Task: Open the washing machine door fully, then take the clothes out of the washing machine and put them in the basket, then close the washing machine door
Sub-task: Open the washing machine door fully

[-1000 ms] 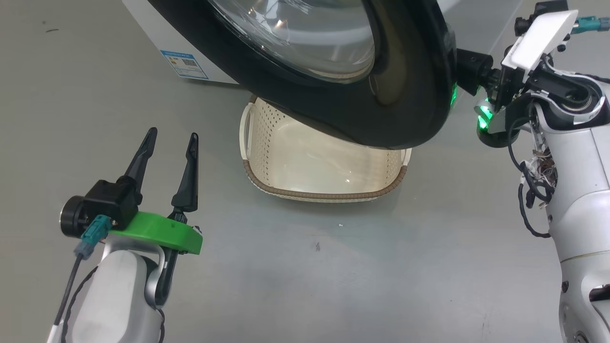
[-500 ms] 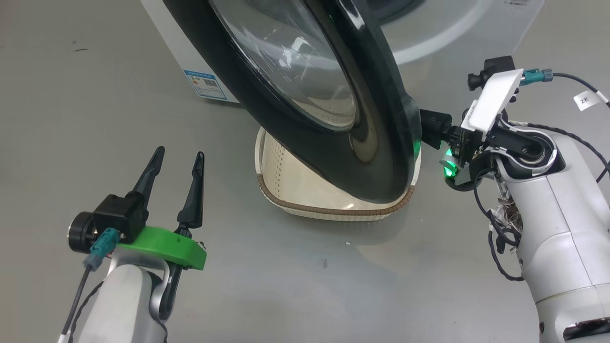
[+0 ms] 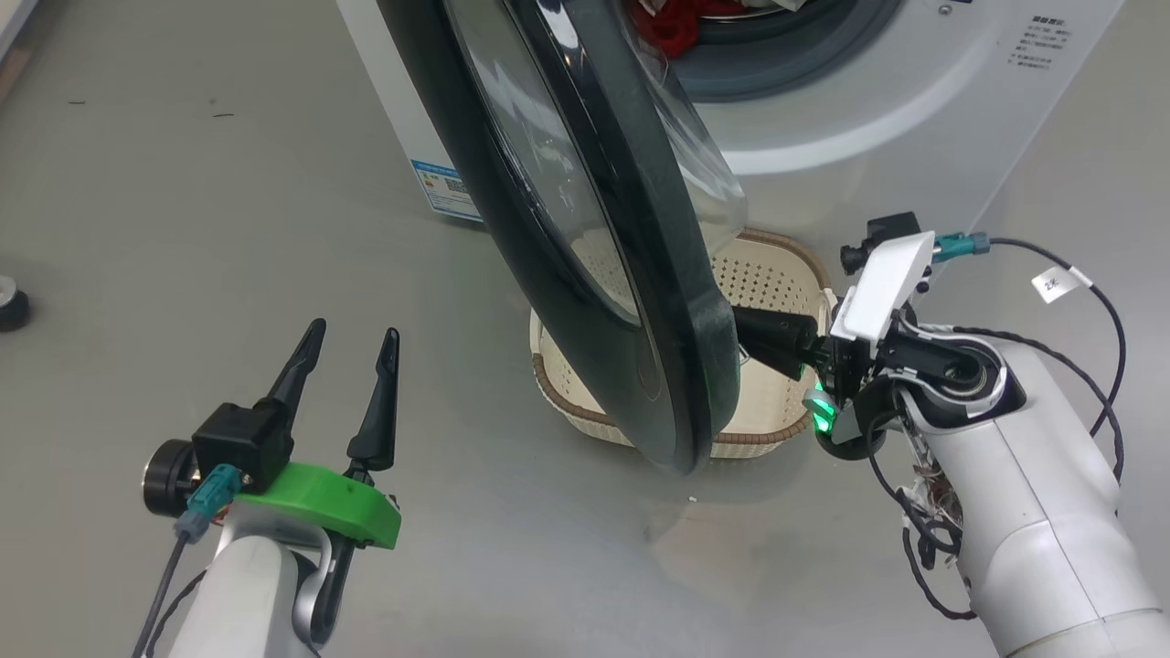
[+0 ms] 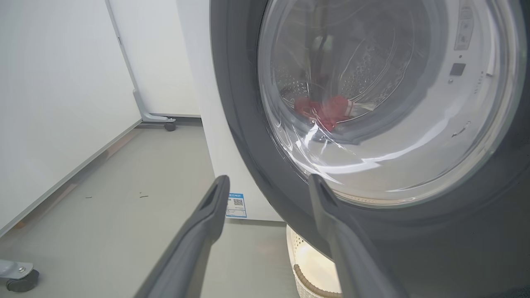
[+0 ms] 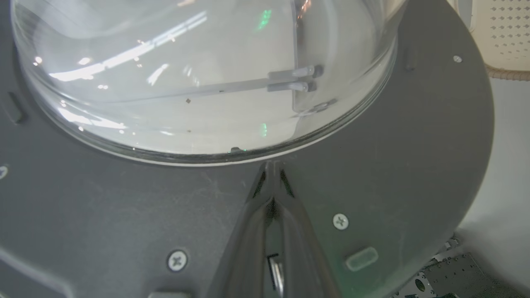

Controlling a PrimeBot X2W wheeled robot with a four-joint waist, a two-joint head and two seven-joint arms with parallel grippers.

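Washing machine door (image 3: pixel 594 228) is met on its inner side by the right gripper (image 5: pixel 273 167). That gripper's two dark fingers are pressed together with nothing between them, tips against the dark grey inner panel just below the rim of the bulging glass bowl. The door stands part-open, hinged on the robot's left side of the washing machine (image 3: pixel 914 110). From the head view it is almost edge-on, its long black rim running from the top down to the lower middle. Its glossy outer face is turned to the robot's left and the glass bulge is turned back toward the drum. Its lower edge hangs over the cream basket (image 3: pixel 777 274), which sits on the grey floor (image 3: pixel 183 183) just in front of the machine. Red clothes (image 3: pixel 672 23) lie in the drum mouth. The left gripper (image 3: pixel 355 327) is low on the left, fingers spread and empty, pointing toward the door's outer face and clear of it. A blue label (image 3: pixel 448 187) marks the machine's lower corner.
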